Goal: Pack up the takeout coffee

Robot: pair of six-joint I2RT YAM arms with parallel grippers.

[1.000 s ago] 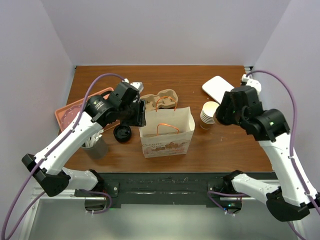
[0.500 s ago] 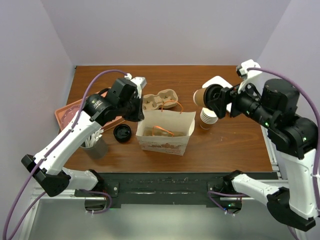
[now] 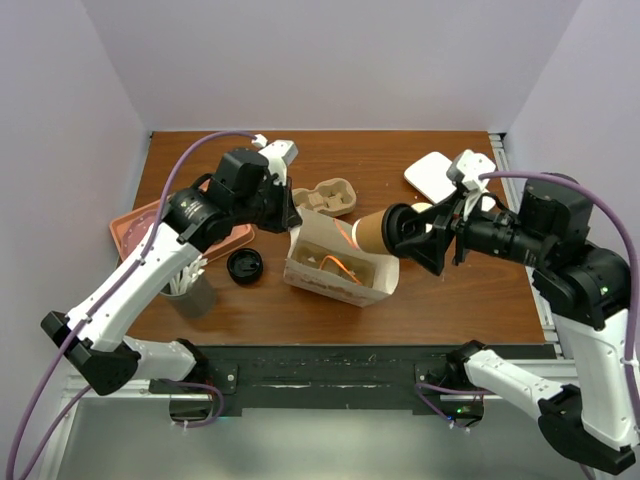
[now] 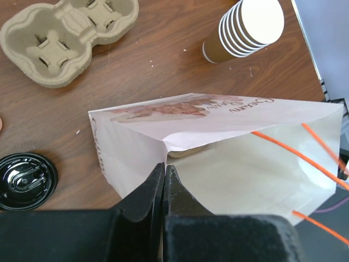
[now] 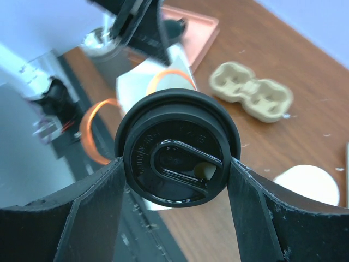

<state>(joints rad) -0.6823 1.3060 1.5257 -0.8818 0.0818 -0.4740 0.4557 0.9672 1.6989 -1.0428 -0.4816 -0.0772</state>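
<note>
The takeout coffee (image 3: pixel 370 232), a tan cup with a black sip lid (image 5: pixel 177 147), lies sideways in the air, its base pointing left at the bag's mouth. My right gripper (image 3: pixel 405 236) is shut on it just behind the lid, one finger (image 5: pixel 90 210) on each side. The white paper bag (image 3: pixel 335 268) with orange handles is upright, opening upwards. My left gripper (image 4: pixel 164 170) is shut on the bag's upper rim (image 3: pixel 292 226) and holds it up. The bag's inside (image 4: pixel 256 164) looks empty apart from a cardboard cup carrier at the bottom.
A cardboard cup carrier (image 3: pixel 325 196) lies behind the bag, a loose black lid (image 3: pixel 244 265) to its left. A stack of lidless cups (image 4: pixel 245 27) stands behind the right gripper, near a white flat object (image 3: pixel 433 172). A pink tray (image 3: pixel 148 226) and a metal pot (image 3: pixel 190 292) sit left.
The left gripper closed on the bag's rim. The right arm lifted the coffee, turned it sideways and carried it left to the bag's mouth.
</note>
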